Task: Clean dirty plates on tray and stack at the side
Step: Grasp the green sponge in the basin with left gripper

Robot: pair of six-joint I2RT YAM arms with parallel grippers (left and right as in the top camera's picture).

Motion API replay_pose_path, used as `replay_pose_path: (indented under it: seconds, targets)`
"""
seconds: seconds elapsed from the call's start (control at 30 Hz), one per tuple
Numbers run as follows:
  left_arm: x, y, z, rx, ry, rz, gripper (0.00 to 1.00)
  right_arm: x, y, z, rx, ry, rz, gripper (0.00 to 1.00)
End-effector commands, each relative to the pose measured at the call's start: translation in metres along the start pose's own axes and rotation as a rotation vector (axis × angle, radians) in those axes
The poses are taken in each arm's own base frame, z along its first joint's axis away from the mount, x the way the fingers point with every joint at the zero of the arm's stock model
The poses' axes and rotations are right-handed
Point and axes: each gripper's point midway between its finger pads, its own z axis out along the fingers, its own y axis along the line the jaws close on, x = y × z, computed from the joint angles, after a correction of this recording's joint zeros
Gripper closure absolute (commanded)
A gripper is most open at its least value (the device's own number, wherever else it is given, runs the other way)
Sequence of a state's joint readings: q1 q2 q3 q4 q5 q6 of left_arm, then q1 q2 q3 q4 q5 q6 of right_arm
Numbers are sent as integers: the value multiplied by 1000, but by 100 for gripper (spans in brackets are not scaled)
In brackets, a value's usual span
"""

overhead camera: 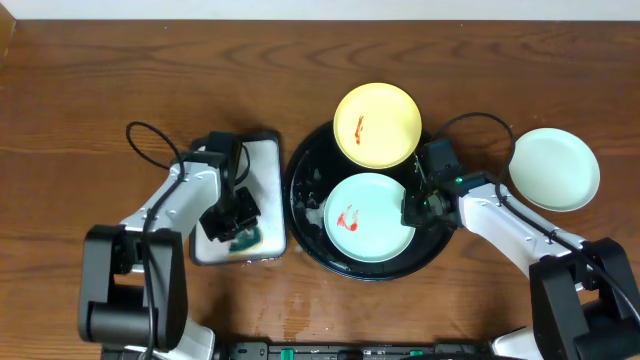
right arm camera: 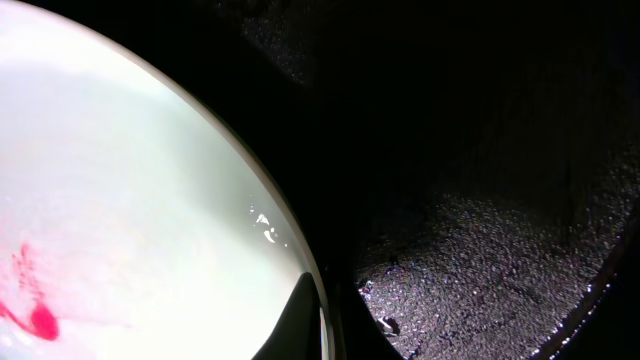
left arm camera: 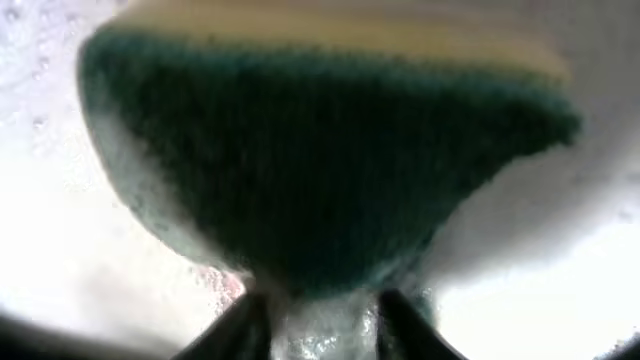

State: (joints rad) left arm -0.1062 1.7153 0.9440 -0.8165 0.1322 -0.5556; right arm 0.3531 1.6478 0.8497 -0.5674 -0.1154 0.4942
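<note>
On the black dish (overhead camera: 300, 215) lie a yellow plate (overhead camera: 377, 125) and a smeared green plate (overhead camera: 365, 225). The right gripper (overhead camera: 415, 208) meets the green plate's right rim, but I cannot tell its grip. Left of the dish, the left gripper (overhead camera: 236, 215) pinches a sponge (overhead camera: 245, 238).

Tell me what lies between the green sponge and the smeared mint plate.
Overhead view: past the green sponge comes the white tray's right wall, then the black dish's rim and floor, nothing else.

wooden table (overhead camera: 80, 90), reddish-brown, grain running left to right, fills the overhead view. pale strip (overhead camera: 320, 8) beyond the table's far edge; wall or floor, cannot tell. dark bar (overhead camera: 330, 352) at the table's near edge, middle. light even, shadows on the table soft.
</note>
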Motion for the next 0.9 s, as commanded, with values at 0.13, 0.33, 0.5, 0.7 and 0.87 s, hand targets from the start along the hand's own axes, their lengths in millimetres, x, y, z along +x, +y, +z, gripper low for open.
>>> replay_pose_path:
  seconds: [0.13, 0.33, 0.5, 0.7, 0.87]
  targets:
    - [-5, 7, 16, -45, -1, 66, 93, -12, -8, -4, 63, -59, 26, 99]
    - [-13, -2, -16, 12, -92, 117, 85, -12, -8, -4, 63, -59, 26, 99]
    - [-14, 0, -41, 33, -172, 119, 49, -11, -9, -4, 65, -56, 26, 99]
    - [-18, 11, -34, -24, -196, 113, 46, -11, -9, -4, 65, -56, 19, 99]
    - [-11, 17, -7, -32, -168, 110, 46, -11, -9, -4, 65, -56, 19, 99]
